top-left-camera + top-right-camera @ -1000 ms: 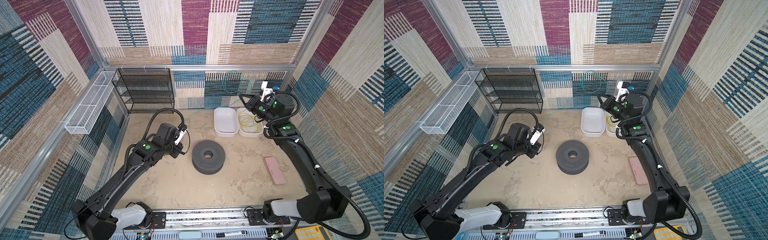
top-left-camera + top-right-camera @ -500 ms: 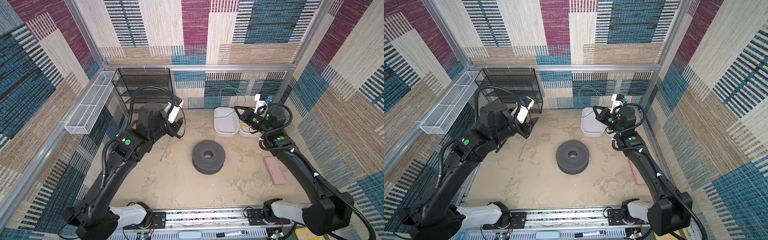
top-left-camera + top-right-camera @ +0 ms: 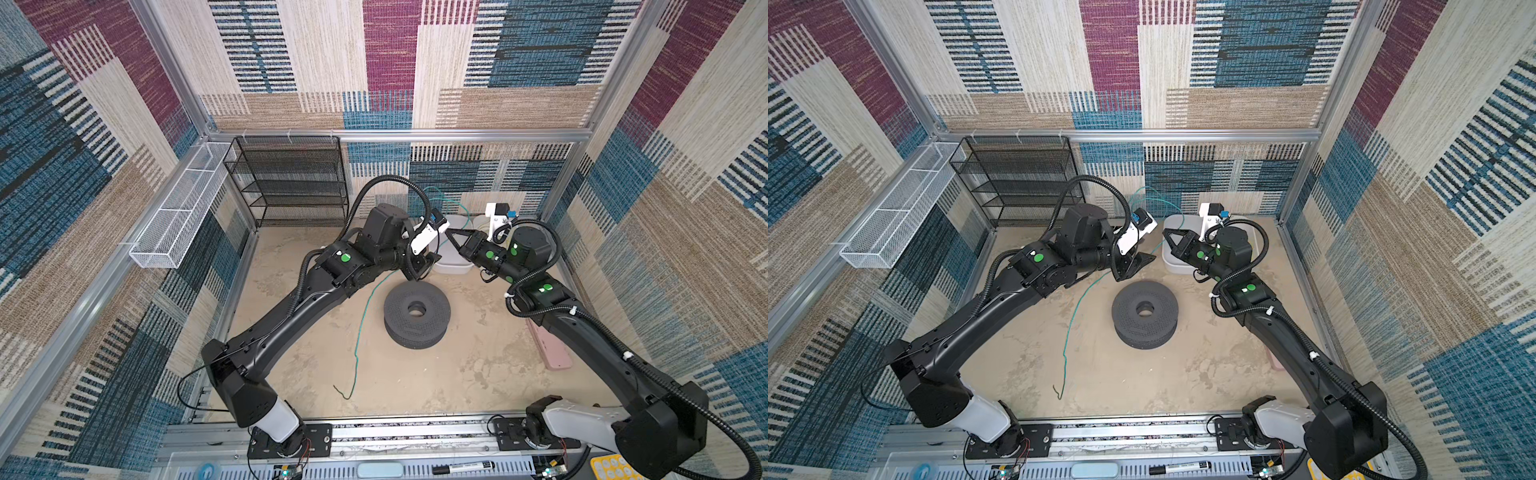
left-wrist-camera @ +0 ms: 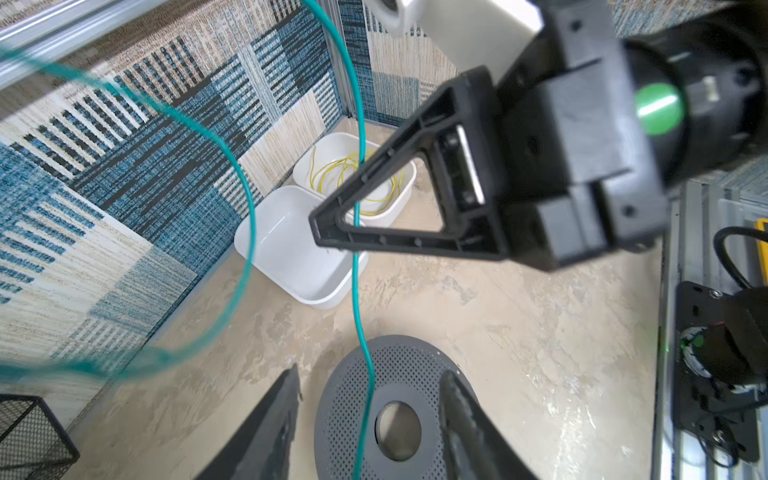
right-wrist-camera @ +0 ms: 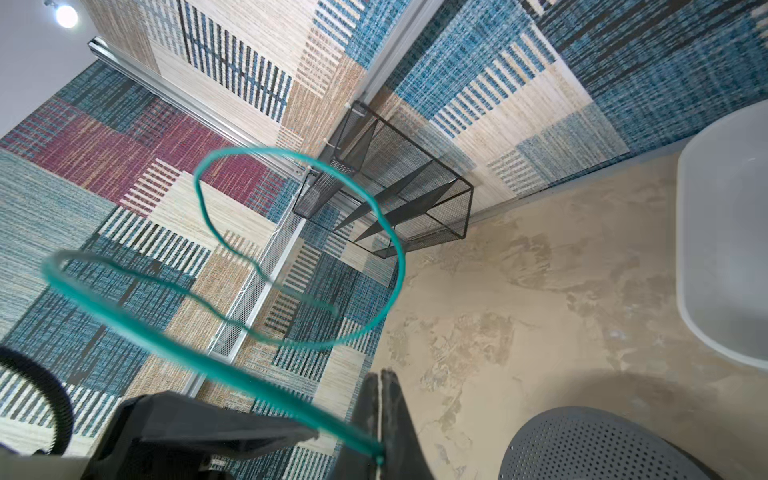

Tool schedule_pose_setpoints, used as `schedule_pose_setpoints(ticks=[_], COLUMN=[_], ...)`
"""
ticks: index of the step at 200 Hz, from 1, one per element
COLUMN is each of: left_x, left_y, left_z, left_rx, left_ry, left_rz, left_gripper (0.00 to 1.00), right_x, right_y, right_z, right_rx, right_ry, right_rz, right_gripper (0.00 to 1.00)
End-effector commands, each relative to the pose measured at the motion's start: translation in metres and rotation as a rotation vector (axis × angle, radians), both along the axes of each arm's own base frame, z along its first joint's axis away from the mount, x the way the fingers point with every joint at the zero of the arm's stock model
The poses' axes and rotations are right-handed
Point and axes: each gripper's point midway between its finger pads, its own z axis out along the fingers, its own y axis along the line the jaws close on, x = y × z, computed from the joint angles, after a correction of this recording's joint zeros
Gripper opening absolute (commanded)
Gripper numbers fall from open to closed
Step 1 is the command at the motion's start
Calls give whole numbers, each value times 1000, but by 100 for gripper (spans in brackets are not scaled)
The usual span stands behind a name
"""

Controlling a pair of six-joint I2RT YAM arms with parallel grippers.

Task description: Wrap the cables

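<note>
Right gripper [image 5: 379, 378]: jaws closed, pinching the teal cable [image 3: 360, 328] at their tips. Left gripper [image 4: 371, 374]: open, and I see the cable passing between its spread fingers. From my right gripper the cable loops in the air at the far middle, then trails onto the floor left of the grey spool [image 3: 399, 307]. The yellow cable [image 4: 340, 166] lies coiled in the far-right white bin [image 4: 405, 199].

No readable text, labels or numbers anywhere

teal cable [image 4: 355, 274]: smooth sheath | bin [image 4: 286, 257]: glossy white plastic | disc [image 3: 397, 318]: matt (perforated)
</note>
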Motion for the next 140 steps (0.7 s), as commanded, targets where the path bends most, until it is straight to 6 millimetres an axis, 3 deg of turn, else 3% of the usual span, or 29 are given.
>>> schedule_pose_setpoints(ticks=[1,53,96,119,140], left_x=[8,20,20,19,15], left_y=[-14,-21,-19,-13,-5], left_z=[7,-10,-23,-31,-41], left_rx=[-39,-31,-14,6,68], left_ry=[-64,-70,-59,-77,-104], left_rz=[-29,-11,-2,3,-12], left_gripper=[52,39,0,0,0], right_x=[-4,-12,-15,-17,-21], right_y=[1,5,5,8,9], right_z=[13,12,9,4,-1], right_rx=[41,54,57,52,25], right_ry=[-33,-31,-26,-14,-6], right_rz=[0,29,33,52,67], right_gripper=[0,0,0,0,26])
